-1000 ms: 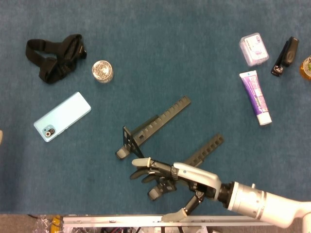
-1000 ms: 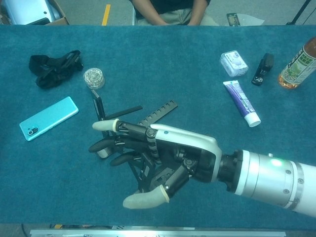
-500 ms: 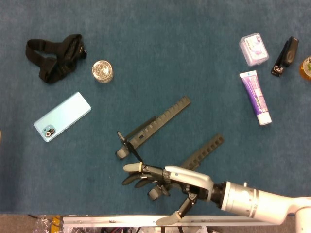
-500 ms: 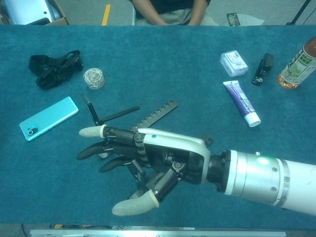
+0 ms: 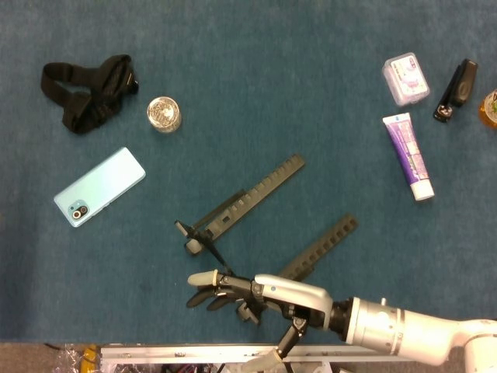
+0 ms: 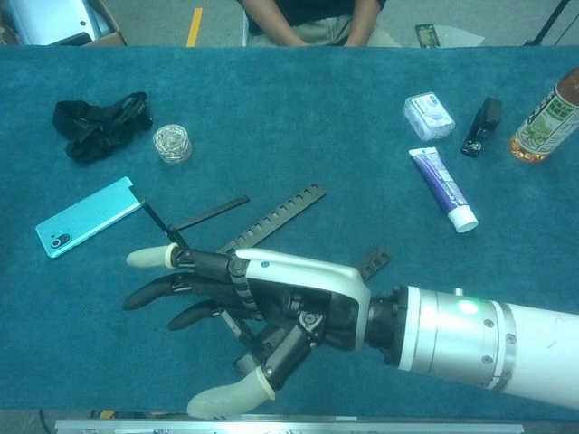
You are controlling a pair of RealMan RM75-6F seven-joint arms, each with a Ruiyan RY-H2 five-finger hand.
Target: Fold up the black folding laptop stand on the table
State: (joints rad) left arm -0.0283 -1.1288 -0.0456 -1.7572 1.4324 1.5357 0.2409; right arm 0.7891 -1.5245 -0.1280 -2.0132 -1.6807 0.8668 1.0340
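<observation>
The black folding laptop stand (image 5: 256,190) lies spread open on the blue table, its two notched arms angling up to the right. The second arm (image 5: 322,245) runs down under my right hand (image 5: 260,294). That hand reaches in from the lower right with its fingers spread and pointing left, hovering over the stand's near end; I see nothing gripped. In the chest view the right hand (image 6: 262,303) covers the stand's near half, while the notched arm (image 6: 276,212) and a thin link rod (image 6: 210,211) show beyond it. The left hand is out of sight.
A teal phone (image 5: 99,186), a black strap (image 5: 89,89) and a small round jar (image 5: 164,113) lie at the left. At the right are a toothpaste tube (image 5: 409,155), a clear box (image 5: 405,78), a black stapler (image 5: 456,89) and a bottle (image 6: 547,113). A person (image 6: 317,23) sits across.
My right hand has slid left and toward the near table edge. The stand's left end has shifted left, and its upright link now lies lower.
</observation>
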